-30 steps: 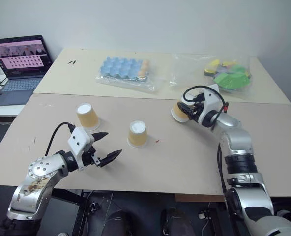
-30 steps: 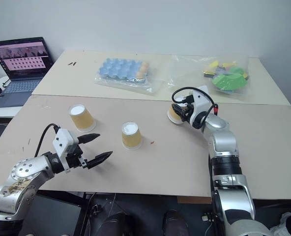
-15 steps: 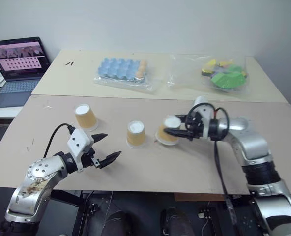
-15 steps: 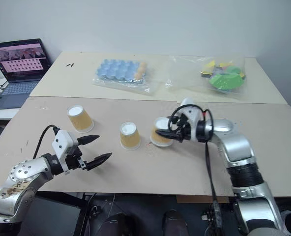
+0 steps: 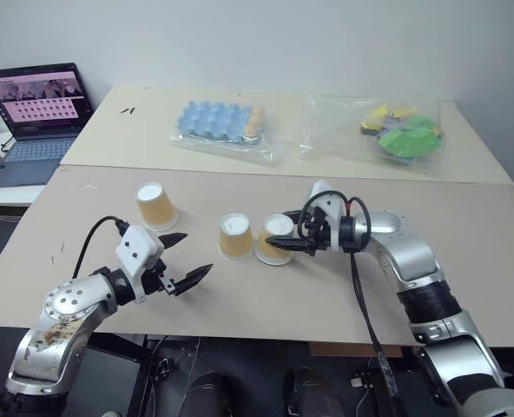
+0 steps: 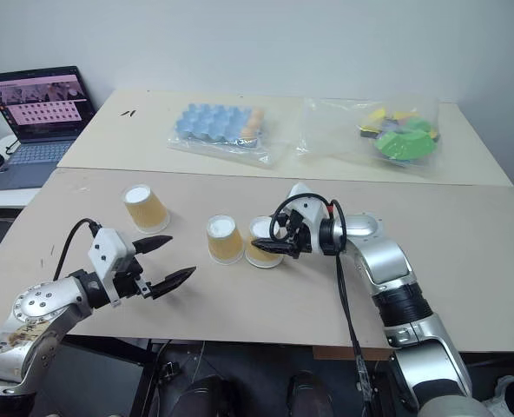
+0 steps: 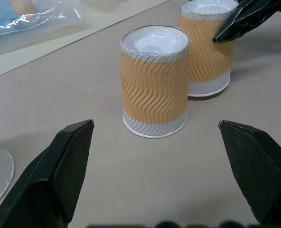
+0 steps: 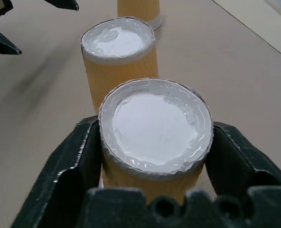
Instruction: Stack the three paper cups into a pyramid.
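Three paper cups stand upside down on the bench (image 5: 344, 295): the left cup (image 5: 155, 206) well apart on the left, the middle cup (image 5: 235, 236) at centre, and the right cup (image 5: 273, 240) just beside it, base up, between the black fingers of the right gripper (image 6: 269, 247). Those fingers flank the right cup's sides, and whether they are clamped on it or slightly apart from it cannot be told. Nearer and to the left, the left gripper (image 5: 186, 259) hovers with its fingers wide apart and nothing between them, pointing toward the middle cup.
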Available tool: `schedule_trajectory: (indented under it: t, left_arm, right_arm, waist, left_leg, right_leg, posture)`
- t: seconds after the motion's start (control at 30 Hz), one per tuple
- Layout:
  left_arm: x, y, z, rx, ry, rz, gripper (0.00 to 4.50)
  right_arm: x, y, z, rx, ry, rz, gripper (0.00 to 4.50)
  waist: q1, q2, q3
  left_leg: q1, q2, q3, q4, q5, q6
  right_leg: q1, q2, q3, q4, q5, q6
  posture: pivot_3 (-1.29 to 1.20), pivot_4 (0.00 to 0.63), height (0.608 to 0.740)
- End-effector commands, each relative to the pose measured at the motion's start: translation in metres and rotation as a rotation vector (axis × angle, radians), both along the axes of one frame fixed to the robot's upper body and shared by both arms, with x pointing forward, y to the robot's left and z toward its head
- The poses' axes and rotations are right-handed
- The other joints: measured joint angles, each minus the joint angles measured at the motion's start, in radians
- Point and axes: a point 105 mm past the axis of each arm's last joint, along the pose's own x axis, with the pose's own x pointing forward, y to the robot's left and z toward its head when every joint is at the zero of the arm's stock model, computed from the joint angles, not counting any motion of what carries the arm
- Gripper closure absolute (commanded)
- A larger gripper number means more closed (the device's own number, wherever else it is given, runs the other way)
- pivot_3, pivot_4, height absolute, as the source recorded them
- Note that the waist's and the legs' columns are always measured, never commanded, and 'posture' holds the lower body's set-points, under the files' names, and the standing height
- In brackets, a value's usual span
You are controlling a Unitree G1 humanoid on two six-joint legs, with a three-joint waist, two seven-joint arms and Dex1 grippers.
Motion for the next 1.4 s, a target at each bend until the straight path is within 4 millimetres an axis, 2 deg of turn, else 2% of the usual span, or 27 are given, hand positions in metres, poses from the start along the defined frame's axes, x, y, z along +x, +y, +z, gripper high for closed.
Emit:
schedule_trajectory:
  t: [0.03, 0.1, 0.17, 0.23, 0.33, 0.4, 0.47, 0.63, 1.0, 1.17, 1.33, 1.4]
  left_arm:
    - [0.000, 0.007, 0.010, -0.019, -0.045, 0.049, 0.00]
    - [0.002, 0.017, 0.010, -0.037, -0.051, 0.110, 0.00]
    - [0.006, 0.035, 0.010, -0.055, -0.068, 0.215, 0.00]
    - [0.007, 0.044, 0.010, -0.062, -0.078, 0.266, 0.00]
    - [0.011, 0.071, 0.011, -0.082, -0.103, 0.401, 0.00]
    - [0.016, 0.082, 0.011, -0.075, -0.116, 0.435, 0.00]
    - [0.027, 0.087, 0.012, -0.092, -0.122, 0.442, 0.00]
    - [0.047, 0.095, 0.014, -0.121, -0.135, 0.457, 0.00]
    - [0.104, 0.077, 0.012, -0.166, -0.124, 0.382, 0.00]
    - [0.121, 0.073, 0.018, -0.178, -0.120, 0.369, 0.00]
    - [0.125, 0.068, 0.019, -0.184, -0.114, 0.347, 0.00]
    - [0.125, 0.067, 0.019, -0.191, -0.113, 0.341, 0.56]
  right_arm:
    - [-0.006, 0.003, 0.031, 0.039, -0.104, 0.037, 0.06]
    - [-0.013, 0.000, 0.044, 0.061, -0.122, 0.059, 0.06]
    - [-0.021, -0.005, 0.064, 0.095, -0.147, 0.082, 0.06]
    - [-0.026, -0.008, 0.074, 0.112, -0.156, 0.090, 0.06]
    - [-0.036, -0.014, 0.103, 0.159, -0.196, 0.101, 0.06]
    - [-0.042, -0.016, 0.117, 0.174, -0.218, 0.102, 0.06]
    - [-0.046, -0.016, 0.123, 0.168, -0.238, 0.100, 0.06]
    - [-0.049, -0.019, 0.125, 0.158, -0.244, 0.072, 0.06]
    - [-0.053, -0.028, 0.119, 0.133, -0.221, 0.029, 0.06]
    - [-0.054, -0.028, 0.110, 0.110, -0.199, 0.032, 0.06]
    - [-0.057, -0.025, 0.103, 0.098, -0.179, 0.046, 0.06]
    - [-0.058, -0.024, 0.101, 0.094, -0.174, 0.052, 0.00]
  waist:
    - [-0.001, 0.000, 0.000]
    - [-0.001, 0.000, 0.000]
    - [-0.001, 0.000, 0.000]
    - [0.000, 0.000, 0.000]
    - [0.000, 0.000, 0.000]
    - [0.000, 0.000, 0.000]
    - [0.003, 0.000, 0.000]
    - [0.007, -0.001, 0.000]
    - [0.011, -0.002, 0.000]
    - [0.002, -0.002, 0.000]
    - [0.002, -0.002, 0.000]
    - [0.001, -0.002, 0.000]
  left_leg:
    - [0.000, 0.000, 0.000, 0.000, 0.000, 0.000]
    - [0.000, 0.000, 0.000, 0.000, 0.000, 0.000]
    - [0.000, 0.000, 0.000, 0.000, 0.000, 0.000]
    - [0.000, 0.000, 0.000, 0.000, 0.000, 0.000]
    - [0.000, 0.000, -0.001, 0.000, 0.000, 0.000]
    - [0.000, 0.000, -0.001, 0.000, 0.000, 0.000]
    - [0.000, 0.000, -0.001, 0.000, 0.000, 0.000]
    - [0.000, -0.001, -0.001, 0.000, -0.001, 0.001]
    - [-0.001, -0.002, 0.000, 0.001, -0.001, 0.001]
    - [-0.001, -0.001, 0.000, 0.001, -0.001, 0.001]
    - [-0.002, -0.002, 0.000, 0.001, -0.001, 0.002]
    - [-0.003, -0.002, 0.000, 0.001, -0.001, 0.002]
  right_leg:
    - [0.000, 0.000, 0.000, 0.000, 0.000, 0.000]
    - [0.000, 0.000, 0.000, 0.000, 0.000, 0.000]
    - [0.000, 0.000, 0.000, 0.000, 0.000, 0.000]
    - [0.000, 0.000, 0.000, 0.000, 0.000, 0.000]
    - [0.000, 0.000, 0.000, 0.000, 0.000, 0.000]
    - [0.000, 0.000, 0.000, 0.000, 0.000, 0.000]
    - [0.000, -0.001, 0.000, 0.000, 0.000, 0.000]
    - [0.001, -0.001, -0.001, 0.000, 0.000, 0.000]
    - [0.000, -0.001, -0.002, 0.000, 0.000, 0.000]
    - [0.000, 0.000, -0.002, 0.000, 0.000, 0.000]
    - [0.000, 0.000, -0.003, 0.000, 0.000, 0.000]
    - [0.000, 0.000, -0.003, 0.000, 0.000, 0.000]
  posture:
    - [0.00, 0.150, 0.706]
    - [0.00, 0.150, 0.706]
    - [0.00, 0.150, 0.706]
    - [0.00, 0.150, 0.706]
    - [0.00, 0.150, 0.706]
    - [0.00, 0.150, 0.706]
    - [0.00, 0.150, 0.706]
    - [0.00, 0.150, 0.706]
    - [0.00, 0.150, 0.706]
    - [0.00, 0.150, 0.706]
    - [0.00, 0.150, 0.706]
    - [0.00, 0.150, 0.706]
